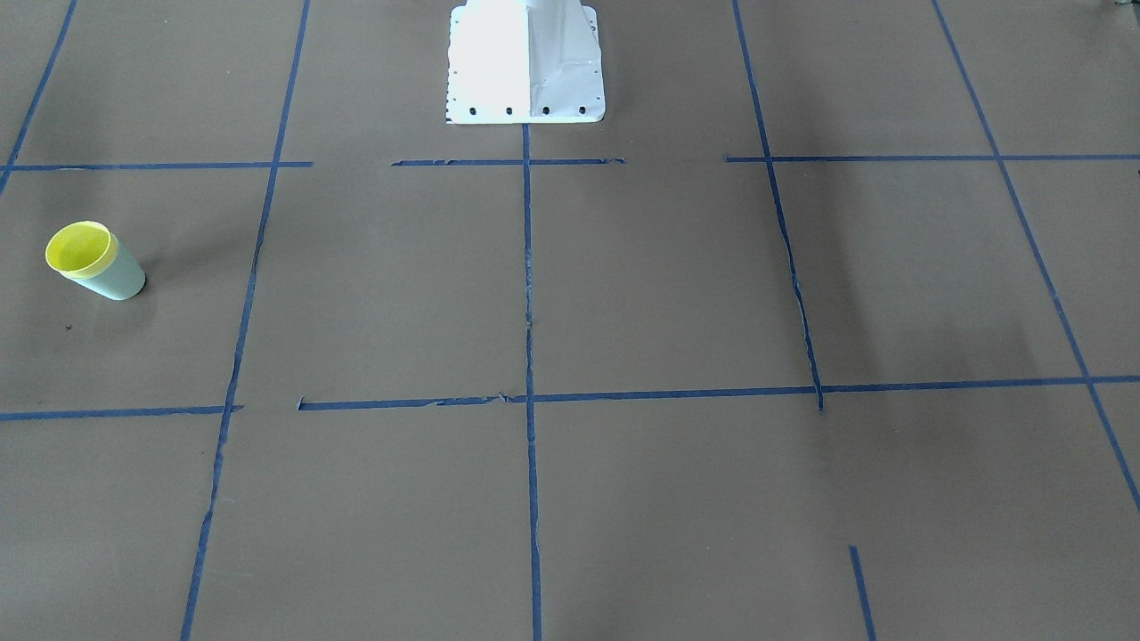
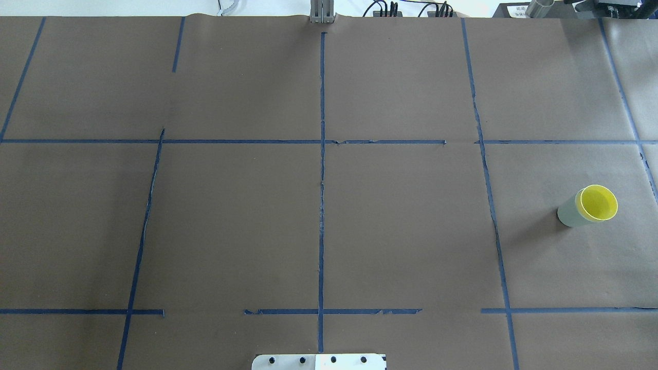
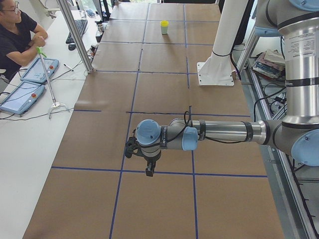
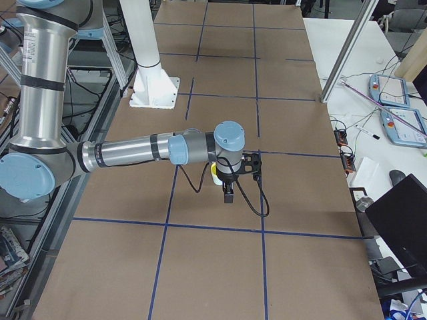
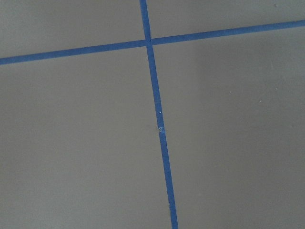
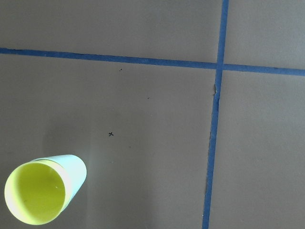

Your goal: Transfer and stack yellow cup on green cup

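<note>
Brown table (image 2: 231, 231) | yellow cup (image 2: 599, 202) inside green cup (image 2: 568, 213) (only rim shows)

The table (image 2: 231, 226) is covered with brown paper, and blue tape lines (image 2: 322, 205) divide it into large rectangles. Far on the right side, the yellow cup (image 2: 599, 201) sits inside the green cup (image 2: 567, 215), with the open mouth up. The pair stands within one rectangle, apart from the tape. A white base plate (image 2: 354, 362) with dark bolt holes lies at the middle of the bottom edge. At the top edge are a grey post (image 2: 321, 11) and black cables (image 2: 388, 8)
</note>
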### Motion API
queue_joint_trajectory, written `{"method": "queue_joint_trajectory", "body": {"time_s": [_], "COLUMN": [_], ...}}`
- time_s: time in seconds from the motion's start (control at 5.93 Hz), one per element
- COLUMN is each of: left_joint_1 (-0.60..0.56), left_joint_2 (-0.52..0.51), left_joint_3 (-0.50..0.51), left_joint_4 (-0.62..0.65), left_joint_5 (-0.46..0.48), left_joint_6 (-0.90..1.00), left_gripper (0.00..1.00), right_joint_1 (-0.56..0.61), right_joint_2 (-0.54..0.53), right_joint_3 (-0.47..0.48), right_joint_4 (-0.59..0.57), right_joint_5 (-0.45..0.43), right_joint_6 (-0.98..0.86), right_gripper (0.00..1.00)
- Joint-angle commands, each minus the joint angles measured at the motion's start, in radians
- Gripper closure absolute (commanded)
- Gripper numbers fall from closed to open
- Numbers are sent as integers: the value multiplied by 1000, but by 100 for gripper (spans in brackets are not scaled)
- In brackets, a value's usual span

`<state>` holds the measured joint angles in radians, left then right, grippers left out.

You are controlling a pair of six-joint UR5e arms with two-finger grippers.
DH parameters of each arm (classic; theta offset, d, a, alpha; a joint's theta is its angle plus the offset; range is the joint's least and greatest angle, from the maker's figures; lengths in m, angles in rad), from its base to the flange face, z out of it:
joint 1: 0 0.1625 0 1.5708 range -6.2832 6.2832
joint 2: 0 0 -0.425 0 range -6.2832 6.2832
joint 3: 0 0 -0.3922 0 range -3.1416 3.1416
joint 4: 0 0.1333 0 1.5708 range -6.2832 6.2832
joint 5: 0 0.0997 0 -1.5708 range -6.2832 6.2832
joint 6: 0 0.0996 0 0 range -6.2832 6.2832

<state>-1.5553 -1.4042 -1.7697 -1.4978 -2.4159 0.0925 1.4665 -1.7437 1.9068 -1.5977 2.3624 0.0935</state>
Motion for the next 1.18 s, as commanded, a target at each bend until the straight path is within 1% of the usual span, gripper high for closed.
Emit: {"method": "queue_joint_trajectory", "body": {"time_s": [0.0, 0.17, 0.34, 0.51, 0.68, 0.84, 1.01], "left_joint_1": [-5, -5, -3, -5, -5, -5, 3], "left_joint_2": [13, 13, 5, 8, 10, 11, -4], "left_joint_3": [-66, -54, -56, -57, -86, -86, -86], "left_joint_4": [90, 87, 85, 83, 99, 100, 153], "left_joint_5": [4, 26, 46, 44, 46, 47, 57], "left_joint_6": [-1, -5, -7, -4, -16, -16, -13], "left_gripper": [0, 0, 0, 0, 0, 0, 0], "right_joint_1": [0, -2, -2, 0, 0, 0, 0], "right_joint_2": [-8, -8, -26, -39, -42, -42, -42], "right_joint_3": [6, 0, 12, 27, 28, 29, 29], "right_joint_4": [2, 2, 4, 5, 5, 5, 7], "right_joint_5": [1, 1, 21, 52, 52, 52, 49], "right_joint_6": [0, 2, 2, 0, 0, 0, -1], "right_gripper": [0, 0, 0, 0, 0, 0, 0]}}
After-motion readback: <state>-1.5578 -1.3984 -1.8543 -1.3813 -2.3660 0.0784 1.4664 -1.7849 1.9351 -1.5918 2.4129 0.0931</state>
